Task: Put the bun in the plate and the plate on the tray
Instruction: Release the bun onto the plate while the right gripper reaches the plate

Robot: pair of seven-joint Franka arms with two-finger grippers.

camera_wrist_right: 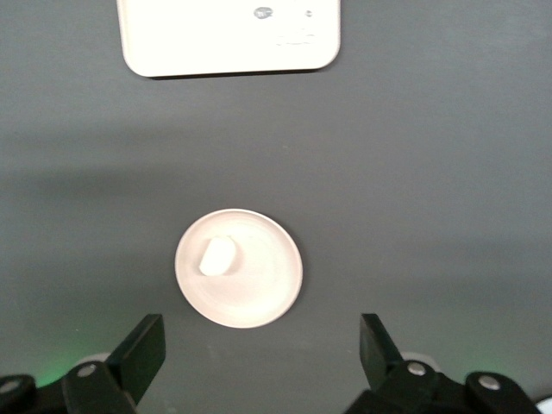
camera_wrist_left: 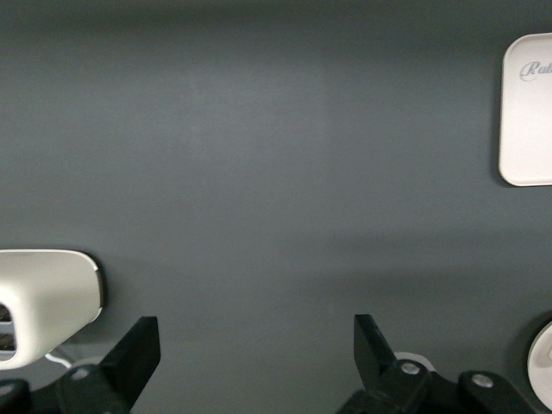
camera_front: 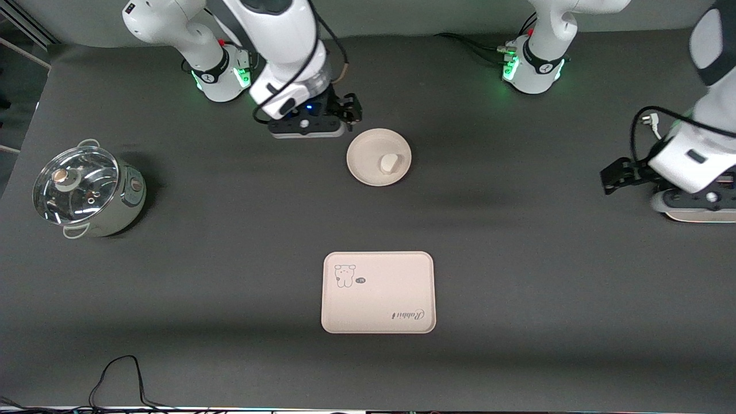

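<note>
The white bun (camera_front: 390, 163) lies in the round cream plate (camera_front: 365, 152), which sits on the dark table, farther from the front camera than the tray (camera_front: 378, 292). The tray is bare, with its bear drawing and "Rabbit" script showing. My right gripper (camera_front: 351, 109) is open and empty, over the table just off the plate's rim. The right wrist view shows the plate (camera_wrist_right: 259, 285), the bun (camera_wrist_right: 217, 256) and the tray (camera_wrist_right: 228, 39) ahead of the open right gripper (camera_wrist_right: 259, 349). My left gripper (camera_front: 612, 175) is open and empty, moving over the left arm's end of the table; it also shows in the left wrist view (camera_wrist_left: 256, 349).
A cream pot with a glass lid (camera_front: 86, 190) stands at the right arm's end of the table. A cream object (camera_front: 701, 215) lies under the left arm's hand. A corner of the tray (camera_wrist_left: 528, 121) shows in the left wrist view. A black cable (camera_front: 115, 374) lies near the front edge.
</note>
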